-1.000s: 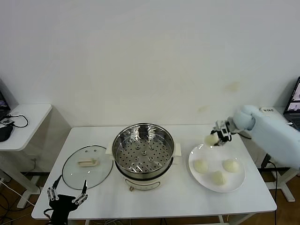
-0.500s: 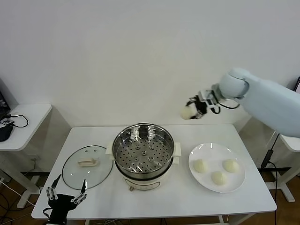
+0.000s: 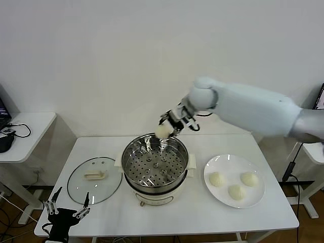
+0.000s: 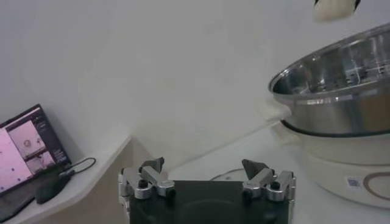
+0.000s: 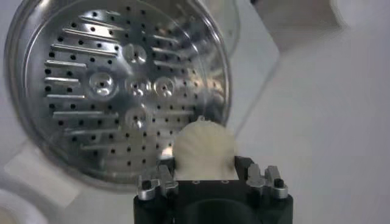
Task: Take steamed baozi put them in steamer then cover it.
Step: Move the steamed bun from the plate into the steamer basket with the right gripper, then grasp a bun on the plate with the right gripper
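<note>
My right gripper is clenched on a small cream-white dough bun at centre frame, over the far rim of the shiny perforated steel steamer basket. It looks soft and light, probably dentable, so I grip its sides gently. My left gripper, lower left, hangs spread and empty.

A round clear glass lid with a pale handle lies flat on the white rectangular table, left of centre; a round white plate sits right.
</note>
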Controlling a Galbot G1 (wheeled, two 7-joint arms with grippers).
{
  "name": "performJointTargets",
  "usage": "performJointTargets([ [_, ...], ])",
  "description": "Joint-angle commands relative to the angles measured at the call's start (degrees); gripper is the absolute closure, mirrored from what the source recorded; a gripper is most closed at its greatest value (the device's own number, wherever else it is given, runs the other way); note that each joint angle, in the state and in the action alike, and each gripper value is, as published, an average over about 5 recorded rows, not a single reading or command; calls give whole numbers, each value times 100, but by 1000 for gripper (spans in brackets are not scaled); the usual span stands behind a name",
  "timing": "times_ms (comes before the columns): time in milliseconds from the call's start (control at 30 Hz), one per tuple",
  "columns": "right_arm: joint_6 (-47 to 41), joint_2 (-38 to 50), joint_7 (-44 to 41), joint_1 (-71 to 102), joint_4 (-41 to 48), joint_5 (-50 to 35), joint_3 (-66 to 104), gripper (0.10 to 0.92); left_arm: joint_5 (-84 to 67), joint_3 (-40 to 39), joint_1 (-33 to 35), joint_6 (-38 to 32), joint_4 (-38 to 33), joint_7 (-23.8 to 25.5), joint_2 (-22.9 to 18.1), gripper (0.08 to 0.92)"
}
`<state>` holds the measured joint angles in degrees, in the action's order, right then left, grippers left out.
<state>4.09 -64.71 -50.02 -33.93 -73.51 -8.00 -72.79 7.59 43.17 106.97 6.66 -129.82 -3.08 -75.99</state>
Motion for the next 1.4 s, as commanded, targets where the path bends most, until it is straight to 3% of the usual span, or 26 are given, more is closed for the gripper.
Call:
performJointTargets([
  [33,879,-864,130,260,444,1016,-439,414,-7,7,-5,11,-22,4,-15,177],
  [467,1824,-1178,418,869,1361,2407,-235,414,3,-15,-12,9,-37,7,-87,177],
  [800,2052,-1365,564,994,1638,2546,-210,405,2,-32,-40,-2,-11,2,-92,177],
  [1067,1647,-1036,237,381,1007,1410,-205,232,11,-58,-45,4,-29,7,-76,177],
  [1233,505,-362,-365,-309,168,99,-52,203,0,-57,-71,15,-34,15,-54,177],
  [1400,-645,745,-697,-687,-613,-468,45,202,-22,-46,-69,20,-48,19,2,177],
])
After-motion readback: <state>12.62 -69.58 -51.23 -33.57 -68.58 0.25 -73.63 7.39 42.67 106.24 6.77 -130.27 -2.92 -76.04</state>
